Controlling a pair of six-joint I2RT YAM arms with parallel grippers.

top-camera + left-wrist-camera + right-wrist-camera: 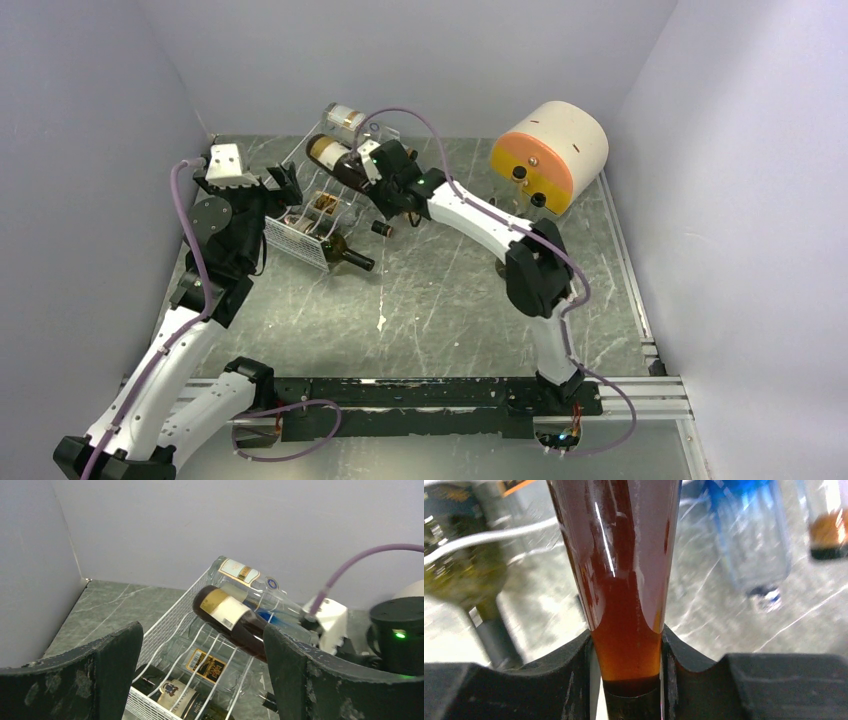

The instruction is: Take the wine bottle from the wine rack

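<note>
The white wire wine rack [300, 232] stands at the back left and also shows in the left wrist view [167, 622]. A dark brown wine bottle [330, 154] with a white and gold label is tilted, its base raised above the wavy wires [235, 622]. My right gripper [373, 172] is shut on its neck; the wrist view shows both pads pressed on the amber glass [619, 555], with the gripper [626, 672] around it. My left gripper [284, 186] is open and empty beside the rack's left side, its jaws wide apart in the wrist view [202, 672].
A clear bottle [345, 118] lies at the rack's far end. Another clear bottle with a black and gold label [212, 665] and a green bottle [344, 254] lie lower in the rack. A cream and orange drum [550, 152] stands back right. Walls enclose three sides.
</note>
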